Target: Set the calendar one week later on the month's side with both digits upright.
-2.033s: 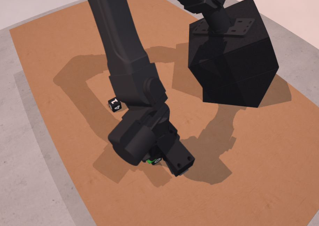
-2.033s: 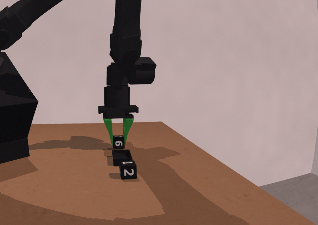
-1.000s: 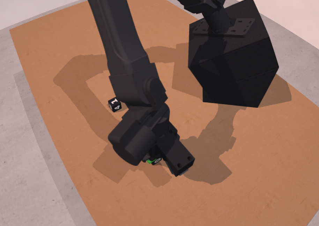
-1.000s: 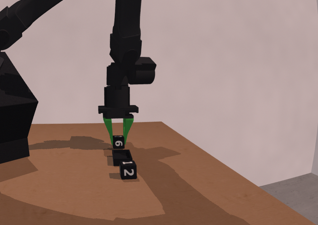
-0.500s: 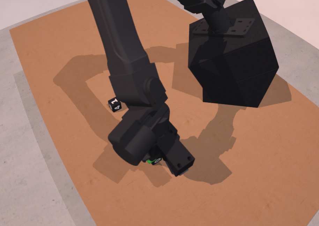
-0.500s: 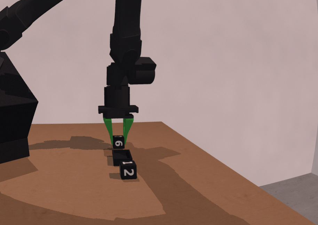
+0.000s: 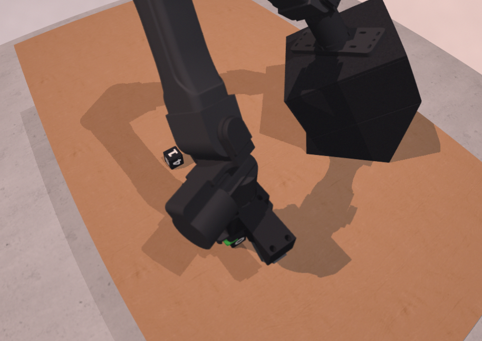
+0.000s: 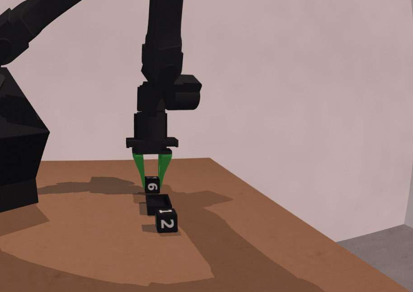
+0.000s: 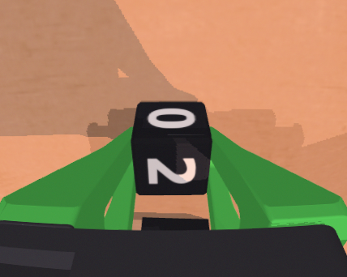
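Note:
My gripper (image 8: 152,184) has green fingers, points straight down, and is shut on a black date cube (image 8: 152,186). The side view shows a 6 on that cube. The wrist view shows the held cube (image 9: 173,148) with a 0 and a 2 between the fingers, above the table. In the top view only a sliver of the gripper (image 7: 233,242) shows under the wrist. A small black tray (image 8: 158,202) lies flat and empty just in front of the held cube; the arm hides it in the top view. The second cube (image 8: 166,220) stands on the table by the tray, outside it, with 1 on top and 2 on the side; it also shows in the top view (image 7: 173,157).
The large black robot base (image 7: 350,96) stands at the back of the wooden table and shows at the left of the side view (image 8: 16,149). The table's right edge (image 8: 300,222) runs diagonally beyond the cubes.

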Robot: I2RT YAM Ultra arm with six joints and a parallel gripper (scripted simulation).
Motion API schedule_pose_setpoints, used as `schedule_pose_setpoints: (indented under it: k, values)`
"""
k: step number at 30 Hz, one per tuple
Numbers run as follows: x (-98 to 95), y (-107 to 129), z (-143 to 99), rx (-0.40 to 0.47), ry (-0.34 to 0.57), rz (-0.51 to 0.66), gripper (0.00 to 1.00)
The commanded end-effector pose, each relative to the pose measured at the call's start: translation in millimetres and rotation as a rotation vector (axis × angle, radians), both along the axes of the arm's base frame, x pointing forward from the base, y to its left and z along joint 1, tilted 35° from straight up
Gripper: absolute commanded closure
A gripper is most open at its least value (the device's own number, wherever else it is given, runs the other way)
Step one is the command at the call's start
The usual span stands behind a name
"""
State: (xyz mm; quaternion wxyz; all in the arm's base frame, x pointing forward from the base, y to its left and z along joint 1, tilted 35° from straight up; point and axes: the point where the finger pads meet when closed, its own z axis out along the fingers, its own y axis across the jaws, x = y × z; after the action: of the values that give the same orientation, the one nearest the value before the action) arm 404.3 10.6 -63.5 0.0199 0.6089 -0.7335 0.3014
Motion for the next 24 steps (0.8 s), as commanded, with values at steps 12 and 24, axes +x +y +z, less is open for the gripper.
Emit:
schedule_pose_setpoints:
  k: [12, 24]
  values:
    - [10.6, 14.8, 13.0, 0.026, -0.048, 0.022, 0.74]
    - [10.6, 14.8, 13.0, 0.026, -0.048, 0.022, 0.74]
